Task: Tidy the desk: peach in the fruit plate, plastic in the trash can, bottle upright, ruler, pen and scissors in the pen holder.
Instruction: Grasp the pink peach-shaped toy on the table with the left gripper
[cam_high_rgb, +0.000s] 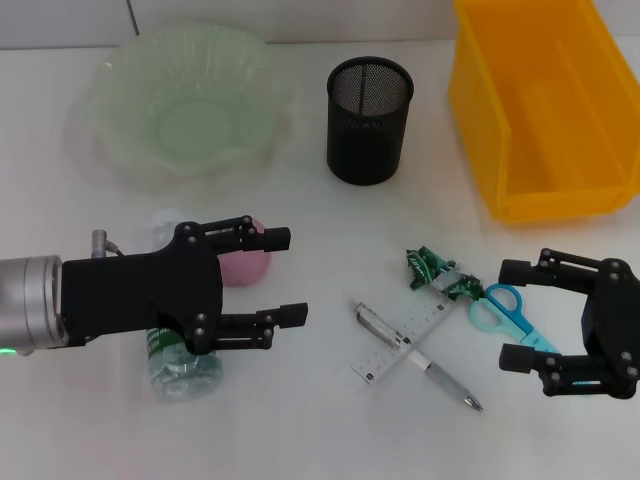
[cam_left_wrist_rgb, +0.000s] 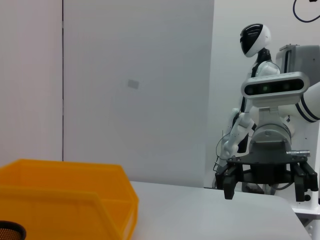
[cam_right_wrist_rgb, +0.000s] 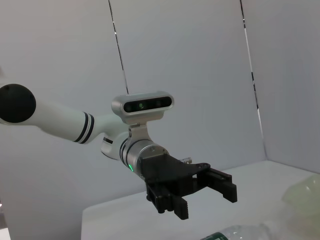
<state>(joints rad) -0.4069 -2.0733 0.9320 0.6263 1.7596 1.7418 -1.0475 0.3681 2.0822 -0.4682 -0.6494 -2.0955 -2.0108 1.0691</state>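
The pink round peach (cam_high_rgb: 243, 264) lies on the white worktop (cam_high_rgb: 300, 420), between the spread, empty fingers of the left gripper (cam_high_rgb: 283, 277). A clear plastic bottle (cam_high_rgb: 183, 365) lies at the peach's seven o'clock. The pale green fruit plate (cam_high_rgb: 185, 100) sits at eleven o'clock. The right gripper (cam_high_rgb: 514, 313), wide open and empty, hovers at three o'clock over blue-handled scissors (cam_high_rgb: 505, 308).

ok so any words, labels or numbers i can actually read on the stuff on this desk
None can be read.
Ruler: tick marks and tiny numerals, too small to read.
Bottle: green label, print blurred and partly hidden by the left tool.
Green wrapper: white patterning, no legible word.
Pen, scissors: no text visible.
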